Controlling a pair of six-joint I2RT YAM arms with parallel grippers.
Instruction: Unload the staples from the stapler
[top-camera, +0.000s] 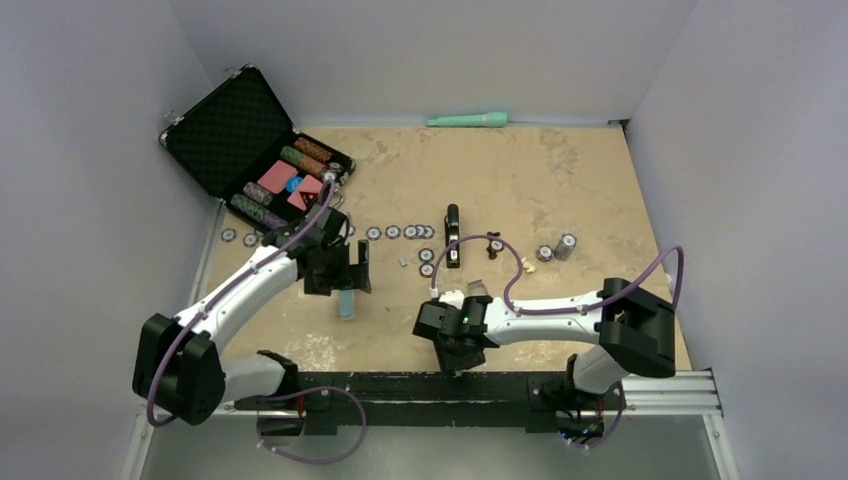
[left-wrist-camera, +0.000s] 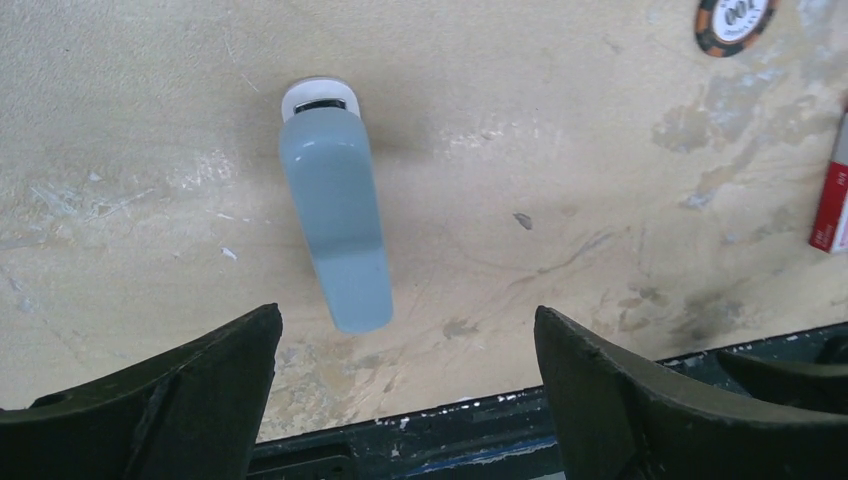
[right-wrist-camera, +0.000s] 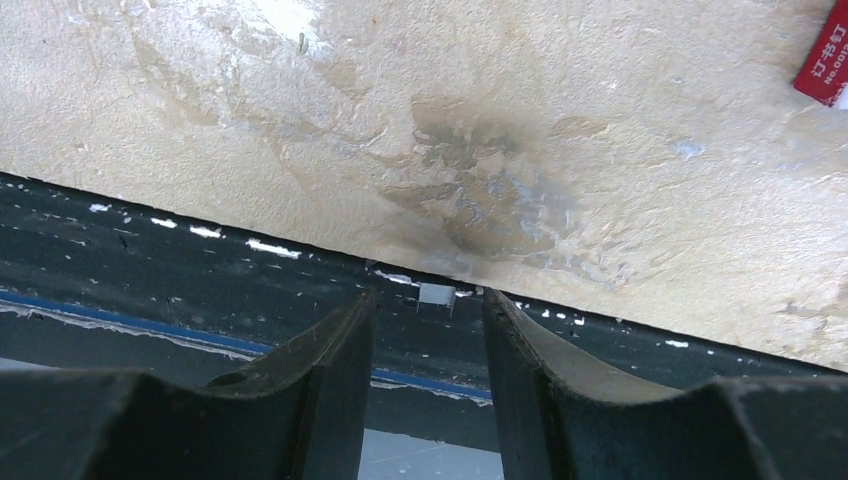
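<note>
Right hand (right-wrist-camera: 428, 298) is slightly spread, with the staples (right-wrist-camera: 437, 295) sitting in the gap at its tips, can't tell if they touch. The stapler (top-camera: 452, 237) lies well apart from it, farther out on the counter (top-camera: 560, 180). Left hand (left-wrist-camera: 405, 315) is spread wide, teal bar (left-wrist-camera: 335, 235) just ahead.

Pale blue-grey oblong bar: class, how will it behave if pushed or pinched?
The pale blue-grey oblong bar looks smooth and glossy, so it is probably stiff but slippery to pinch. Lying flat and long, it would likely slide or pivot when pushed, not roll.
</note>
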